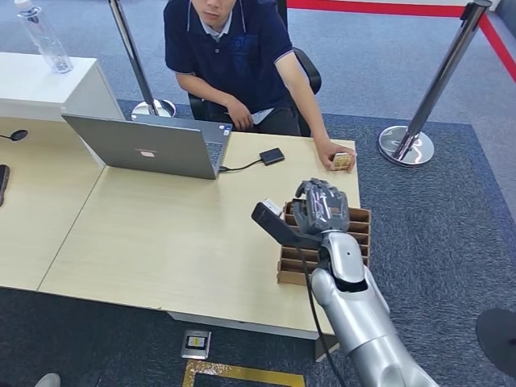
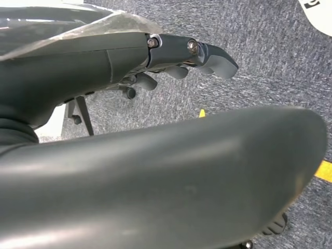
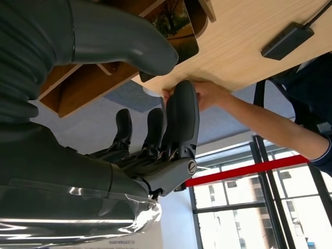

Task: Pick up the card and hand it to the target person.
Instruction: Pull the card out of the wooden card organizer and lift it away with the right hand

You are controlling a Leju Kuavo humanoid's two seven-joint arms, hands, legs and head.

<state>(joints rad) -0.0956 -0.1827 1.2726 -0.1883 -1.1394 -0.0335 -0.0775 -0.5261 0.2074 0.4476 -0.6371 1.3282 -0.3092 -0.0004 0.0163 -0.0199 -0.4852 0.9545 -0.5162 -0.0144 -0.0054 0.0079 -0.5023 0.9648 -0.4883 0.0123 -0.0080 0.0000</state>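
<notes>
Right robot hand [image 1: 321, 205] hangs over the wooden slotted holder [image 1: 359, 234] at the near right corner of the worktop [image 1: 152, 242], palm down. Right wrist view: its fingers [image 3: 184, 111] are curled partly in, thumb apart from them, with open air between; nothing is held. The card [image 3: 176, 26] stands in the holder, its picture face showing trees and warm light, just beyond the thumb tip and not plainly touching it. From the head view the robot hand covers the card's slot, so I cannot tell which slot holds it. The holder's dividers run across the robot's front, so the card's long edge likely lies side to side; judgement: the robot hand must drop straight down and pinch the card's top edge across its thin faces. Right arm is clearly the working arm. Left robot hand [image 2: 188, 57] hangs low over grey carpet, fingers loosely bent, holding nothing. Target person sits across the worktop; the person's hand [image 1: 334, 155] rests at the far right edge on a small tan object, just beyond the holder from the robot. Handover, by my reading, is a short forward reach once the card is lifted. Also on the worktop: grey laptop [image 1: 146, 145] and a small black drive [image 1: 271, 156] on a cable. Grasp not yet made.
</notes>
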